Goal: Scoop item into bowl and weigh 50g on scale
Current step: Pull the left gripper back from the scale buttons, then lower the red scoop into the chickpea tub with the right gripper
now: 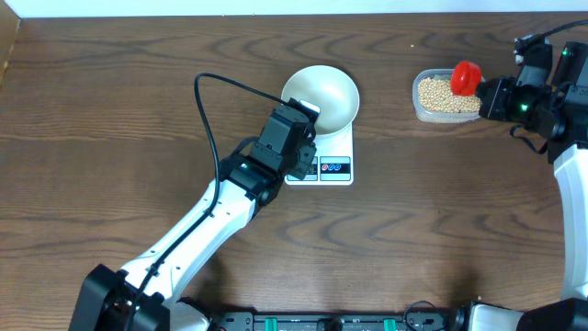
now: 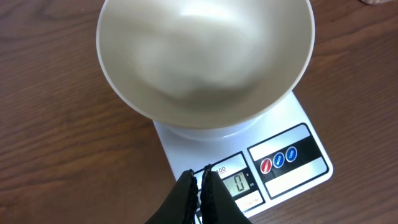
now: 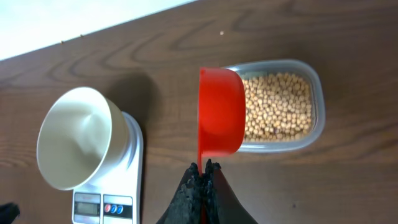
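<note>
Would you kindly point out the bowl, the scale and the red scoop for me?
bowl (image 2: pixel 205 56), left wrist view, inner wall.
scale (image 2: pixel 279 158), left wrist view, button panel.
scoop (image 3: pixel 221 112), right wrist view, cup's side.

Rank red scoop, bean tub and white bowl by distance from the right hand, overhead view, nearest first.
1. Red scoop: held in the right hand.
2. Bean tub: partly beneath the scoop.
3. White bowl: far off, on the scale mid-table.

We saw dark brown wood-grain table filling the view. White strip ran along far edge; couldn't tell if wall or floor. Light was even, shadows soft.
</note>
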### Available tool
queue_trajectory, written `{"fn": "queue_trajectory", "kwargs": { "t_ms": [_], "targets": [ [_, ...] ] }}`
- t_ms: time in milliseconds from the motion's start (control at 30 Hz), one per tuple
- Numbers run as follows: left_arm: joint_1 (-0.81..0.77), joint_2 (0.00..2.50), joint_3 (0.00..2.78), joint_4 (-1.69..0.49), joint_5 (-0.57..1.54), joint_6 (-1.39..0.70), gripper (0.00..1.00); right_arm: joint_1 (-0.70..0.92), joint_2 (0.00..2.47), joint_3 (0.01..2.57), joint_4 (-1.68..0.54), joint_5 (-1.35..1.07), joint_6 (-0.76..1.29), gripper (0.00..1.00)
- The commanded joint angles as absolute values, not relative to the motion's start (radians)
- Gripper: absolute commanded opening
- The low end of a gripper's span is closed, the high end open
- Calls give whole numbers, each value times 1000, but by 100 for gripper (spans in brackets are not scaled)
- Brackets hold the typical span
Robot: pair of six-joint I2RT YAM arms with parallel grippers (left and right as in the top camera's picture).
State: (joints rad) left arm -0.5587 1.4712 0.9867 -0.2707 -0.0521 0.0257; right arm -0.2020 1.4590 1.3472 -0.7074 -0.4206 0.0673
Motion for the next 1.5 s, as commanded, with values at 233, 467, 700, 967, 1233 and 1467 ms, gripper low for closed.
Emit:
{"fn": "queue_trajectory", "kwargs": {
  "t_ms": [233, 467, 700, 967, 1233, 1467],
  "targets": [
    [-554, 1324, 985, -382, -36, 18, 8, -210, 1444, 1365, -688, -338, 97, 1],
    [-554, 1285, 985, -419, -32, -18, 8, -210, 1444, 1365, -688, -339, 120, 1],
    [-554, 1245, 985, -487, 107, -20, 8, -210, 1444, 1365, -721, -347, 126, 1],
    [-554, 1232, 964, -533, 186, -20, 8, -210, 1444, 1365, -787, -347, 114, 1],
    [-555, 1232, 950, -569, 72, -32, 16, -209, 1444, 1365, -835, -346, 68, 1],
    [-551, 1234, 949, -557, 2, -31, 27, -209, 1444, 1365, -834, -347, 63, 1]
  ]
}}
